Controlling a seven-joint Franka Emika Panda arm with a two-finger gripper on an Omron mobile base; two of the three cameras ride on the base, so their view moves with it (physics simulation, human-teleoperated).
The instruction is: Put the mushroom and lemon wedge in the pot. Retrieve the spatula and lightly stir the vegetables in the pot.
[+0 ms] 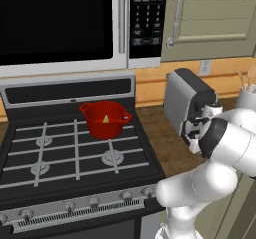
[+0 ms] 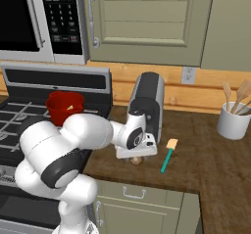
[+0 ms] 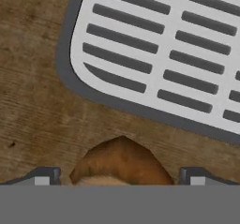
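Observation:
The tan-brown mushroom [image 3: 121,164] lies on the wooden counter between my open gripper's [image 3: 119,177] two fingertips [image 3: 44,177], one on each side of it and both apart from it. From the right base view the hand [image 2: 137,145] hangs low over the mushroom [image 2: 137,161], just in front of the coffee machine. The red pot [image 1: 105,119] stands on the stove's back burner with the pale yellow lemon wedge [image 1: 105,118] inside it. To the right of the mushroom, the teal-handled spatula [image 2: 168,155] lies flat on the counter.
A grey coffee machine [image 2: 148,103] with a slotted white drip tray [image 3: 164,54] stands right behind the hand. A white cup [image 2: 234,121] of wooden utensils sits at the far right of the counter. Microwave and cabinets hang overhead.

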